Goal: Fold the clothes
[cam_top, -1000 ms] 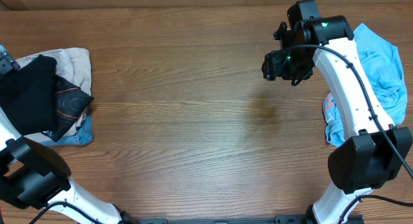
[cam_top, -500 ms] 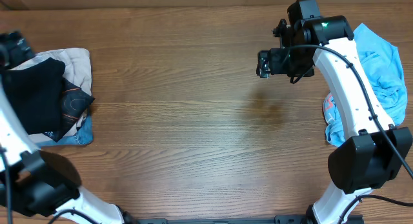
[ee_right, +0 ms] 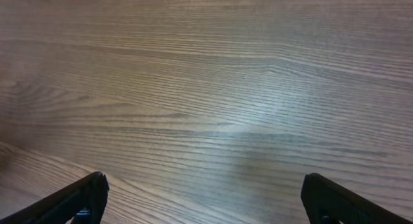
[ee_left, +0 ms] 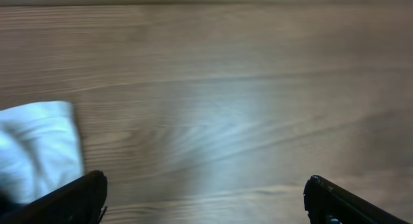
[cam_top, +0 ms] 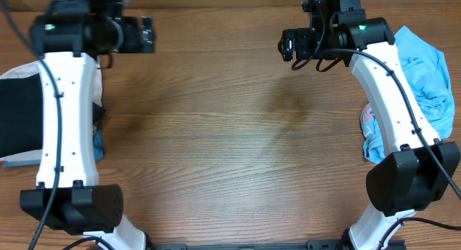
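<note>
Both claws are spread wide and empty: left claw [cam_top: 149, 35] over the far-left surface [cam_top: 230, 142], right claw [cam_top: 286, 45] far, right of centre. Dark and pale clothes [cam_top: 14, 127] lie at the left edge and a crumpled blue garment [cam_top: 430, 84] at the right edge. Judged between garments. The next move calls for bringing the blue garment to centre.

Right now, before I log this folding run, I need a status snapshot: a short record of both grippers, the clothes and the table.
left gripper: open, empty, over bare wood, far left
right gripper: open, empty, over bare wood, far right
black garment: heaped at the left edge, partly hidden by the left arm
blue clothes: crumpled at the right edge
table: wooden, bare between the two heaps
folding: no garment laid out flat yet
</note>
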`<state>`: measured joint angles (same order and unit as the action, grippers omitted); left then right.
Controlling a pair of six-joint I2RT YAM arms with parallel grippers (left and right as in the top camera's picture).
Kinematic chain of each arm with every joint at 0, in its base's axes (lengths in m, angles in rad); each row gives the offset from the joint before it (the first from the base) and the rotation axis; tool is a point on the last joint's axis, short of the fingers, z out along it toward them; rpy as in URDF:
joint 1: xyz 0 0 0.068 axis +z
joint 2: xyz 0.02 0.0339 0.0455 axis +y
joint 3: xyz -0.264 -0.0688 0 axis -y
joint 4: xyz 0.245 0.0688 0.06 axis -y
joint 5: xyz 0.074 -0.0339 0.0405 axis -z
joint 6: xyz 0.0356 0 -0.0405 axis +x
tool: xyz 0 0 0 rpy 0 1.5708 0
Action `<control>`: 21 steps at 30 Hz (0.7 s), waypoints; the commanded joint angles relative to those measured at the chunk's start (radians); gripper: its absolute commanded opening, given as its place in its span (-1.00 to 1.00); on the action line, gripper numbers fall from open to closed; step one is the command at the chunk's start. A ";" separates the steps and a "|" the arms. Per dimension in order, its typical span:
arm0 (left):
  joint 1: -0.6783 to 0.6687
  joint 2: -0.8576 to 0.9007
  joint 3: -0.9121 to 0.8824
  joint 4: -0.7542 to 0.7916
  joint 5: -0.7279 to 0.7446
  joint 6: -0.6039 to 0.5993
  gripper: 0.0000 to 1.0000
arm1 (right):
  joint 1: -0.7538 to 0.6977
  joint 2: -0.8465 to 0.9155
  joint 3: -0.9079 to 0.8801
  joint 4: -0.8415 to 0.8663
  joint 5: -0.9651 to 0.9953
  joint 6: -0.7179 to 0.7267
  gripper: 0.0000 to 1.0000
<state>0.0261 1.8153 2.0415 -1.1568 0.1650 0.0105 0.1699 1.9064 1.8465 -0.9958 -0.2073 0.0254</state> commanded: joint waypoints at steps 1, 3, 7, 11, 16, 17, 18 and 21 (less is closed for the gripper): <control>-0.055 -0.011 0.003 -0.059 0.004 0.020 1.00 | -0.013 -0.030 0.032 -0.026 0.012 0.017 1.00; -0.069 -0.011 0.003 -0.116 0.004 0.017 1.00 | -0.024 -0.055 0.033 -0.066 0.013 0.032 1.00; -0.073 -0.019 0.003 -0.222 -0.005 -0.023 1.00 | -0.046 -0.134 0.033 -0.130 0.019 0.036 1.00; -0.074 -0.053 0.003 -0.303 -0.093 -0.050 1.00 | -0.059 -0.238 0.030 -0.192 0.080 0.080 1.00; -0.083 -0.192 -0.025 -0.314 -0.106 -0.050 0.98 | -0.059 -0.439 -0.060 -0.207 0.124 0.116 1.00; -0.090 -0.230 -0.044 -0.298 -0.107 -0.047 0.97 | -0.059 -0.478 -0.097 -0.186 0.138 0.125 1.00; -0.096 -0.261 -0.064 -0.283 -0.110 -0.044 0.97 | -0.059 -0.521 -0.138 -0.163 0.151 0.129 1.00; -0.118 -0.380 -0.165 -0.227 -0.145 -0.043 0.95 | -0.059 -0.673 -0.312 -0.058 0.162 0.128 1.00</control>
<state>-0.0612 1.5841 1.9697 -1.4227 0.0677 -0.0269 0.1120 1.3685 1.6989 -1.1206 -0.0910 0.1280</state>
